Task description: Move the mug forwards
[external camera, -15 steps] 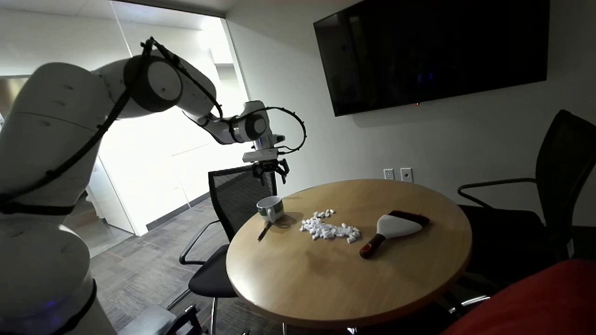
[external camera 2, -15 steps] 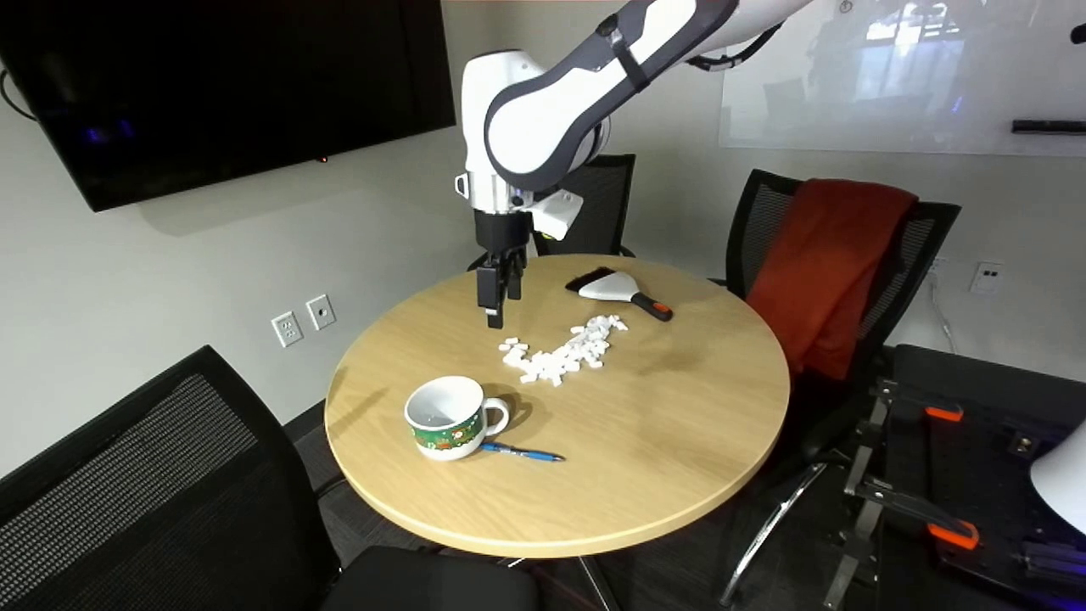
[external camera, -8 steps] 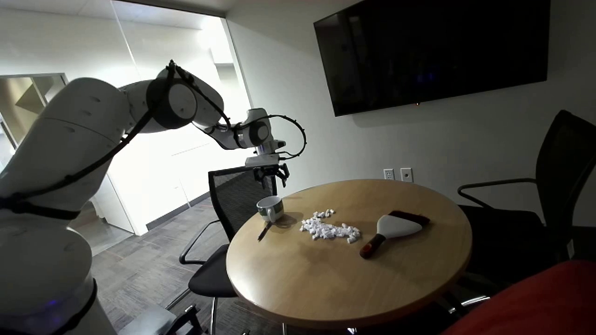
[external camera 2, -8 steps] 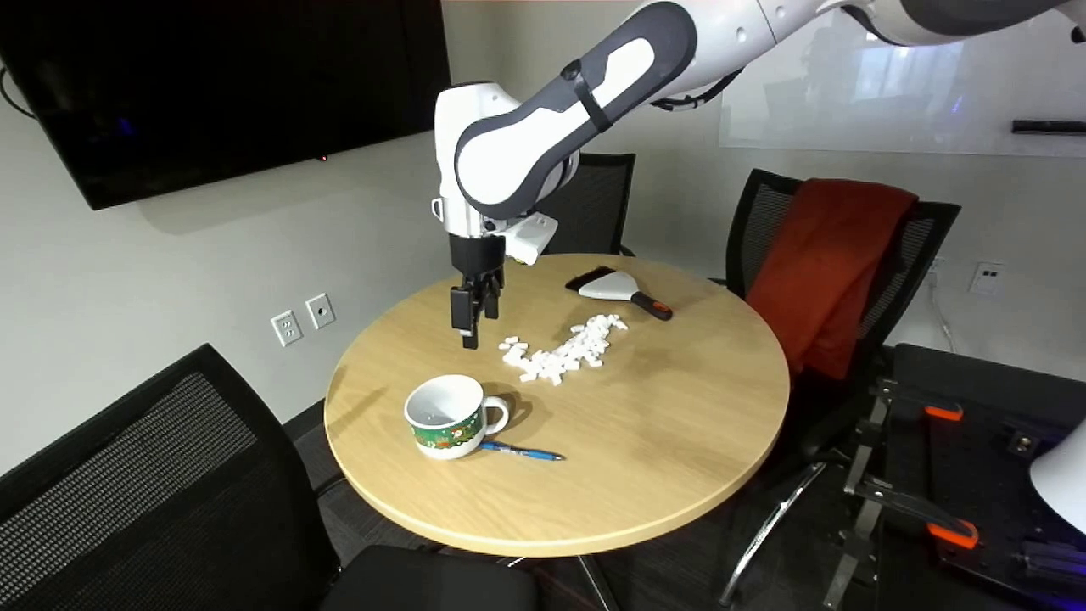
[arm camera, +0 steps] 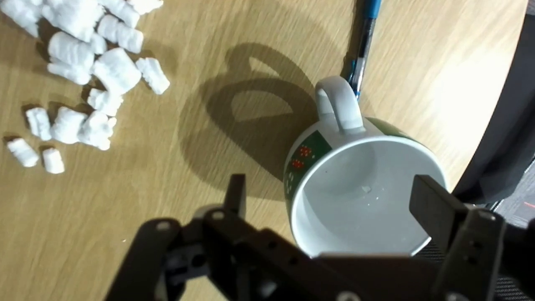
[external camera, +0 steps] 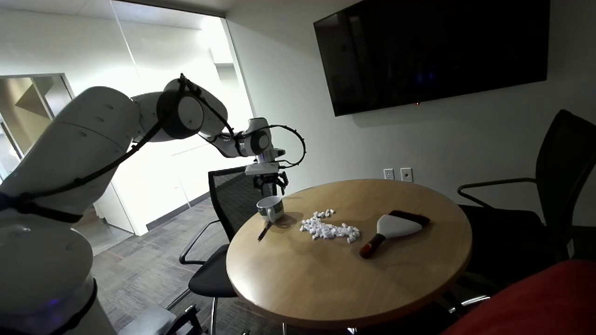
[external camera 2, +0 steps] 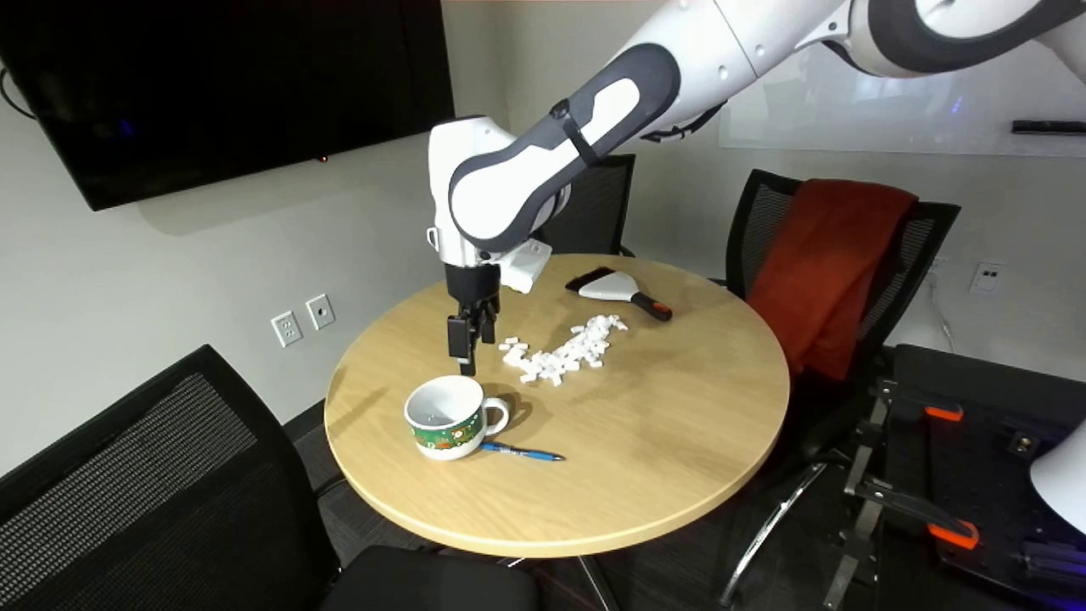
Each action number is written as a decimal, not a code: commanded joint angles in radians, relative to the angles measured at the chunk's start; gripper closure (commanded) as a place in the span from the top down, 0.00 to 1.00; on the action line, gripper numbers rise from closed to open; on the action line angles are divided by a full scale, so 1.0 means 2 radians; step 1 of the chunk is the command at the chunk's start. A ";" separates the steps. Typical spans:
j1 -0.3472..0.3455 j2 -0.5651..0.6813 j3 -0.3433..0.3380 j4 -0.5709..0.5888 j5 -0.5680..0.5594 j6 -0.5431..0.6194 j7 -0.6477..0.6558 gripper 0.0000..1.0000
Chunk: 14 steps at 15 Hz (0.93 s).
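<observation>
Hovering low above the worktop (external camera 2: pixel 662 458), the end effector (arm camera: pixel 331 179) has its two dark fingers (arm camera: pixel 237 196) spread wide apart. Nearest to it is the mug (external camera 2: pixel 445 417), upright just below the fingertips; in the wrist view its open mouth shows between the fingers, one of them overlapping the rim, though whether they touch it cannot be told. A green patterned band runs around its pale wall. A blue pen (external camera 2: pixel 522 451) lies a little further from the end effector, one end close beside the mug under its handle. Further to the right of the end effector, in an exterior view, small white pieces (external camera 2: pixel 564 355) lie scattered, and past them a white brush-like tool (external camera 2: pixel 611 287) with a dark handle. Well apart from the end effector, a red cloth (external camera 2: pixel 827 271) drapes a black chair (external camera 2: pixel 755 229), and a dark screen (external camera: pixel 433 56) hangs on the wall, higher than the end effector in both exterior views.
</observation>
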 commanded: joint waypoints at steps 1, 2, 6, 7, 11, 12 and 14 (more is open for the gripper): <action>0.023 0.047 -0.014 0.043 -0.027 0.030 0.020 1.00; 0.028 0.057 -0.017 0.050 -0.035 0.039 0.023 1.00; 0.049 0.083 -0.038 0.073 -0.060 0.069 0.056 1.00; 0.053 0.087 -0.042 0.077 -0.065 0.073 0.065 1.00; 0.057 0.101 -0.053 0.098 -0.067 0.065 0.088 1.00; 0.056 0.102 -0.053 0.100 -0.065 0.062 0.091 1.00; 0.053 0.108 -0.052 0.109 -0.061 0.058 0.092 0.74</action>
